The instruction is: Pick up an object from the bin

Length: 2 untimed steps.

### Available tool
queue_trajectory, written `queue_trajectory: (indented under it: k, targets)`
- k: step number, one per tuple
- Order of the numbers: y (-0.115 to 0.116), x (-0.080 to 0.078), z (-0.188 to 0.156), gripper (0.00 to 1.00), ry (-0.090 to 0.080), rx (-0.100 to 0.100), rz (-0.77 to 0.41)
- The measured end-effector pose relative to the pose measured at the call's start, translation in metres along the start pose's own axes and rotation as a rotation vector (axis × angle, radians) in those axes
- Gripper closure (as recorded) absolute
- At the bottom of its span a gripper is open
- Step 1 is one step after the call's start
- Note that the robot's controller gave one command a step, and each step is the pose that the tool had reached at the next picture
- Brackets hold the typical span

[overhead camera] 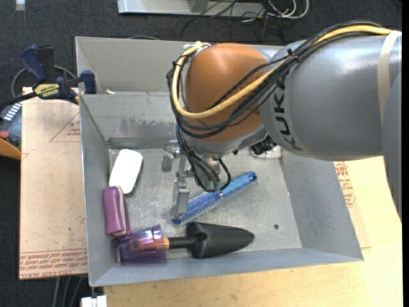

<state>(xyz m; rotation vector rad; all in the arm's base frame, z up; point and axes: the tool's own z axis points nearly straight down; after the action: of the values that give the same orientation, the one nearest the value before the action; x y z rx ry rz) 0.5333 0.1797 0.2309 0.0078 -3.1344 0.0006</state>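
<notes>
Claw (181,200) low over blue hairbrush (223,192), at its bristled end

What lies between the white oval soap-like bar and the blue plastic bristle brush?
The robot's pincer, down by the head of the blue plastic bristle brush; from it to the white oval bar, bare grey bin floor. The camera view shows this.

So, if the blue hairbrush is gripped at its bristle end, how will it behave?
The blue hairbrush looks like rigid plastic, so it is probably stiff and light. Gripped near the bristles, its long handle may swing downward. The bristles could give, letting it slip.
</notes>
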Motion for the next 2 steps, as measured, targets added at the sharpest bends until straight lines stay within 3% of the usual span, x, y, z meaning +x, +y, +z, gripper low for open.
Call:
queue_trajectory:
  k: [1,2]
  targets:
    - [-0.001,-0.002,-0.005,0.0,-0.008,-0.002,0.005]
    - [-0.092,-0.015,0.132,0.0,-0.006,-0.001,-0.137]
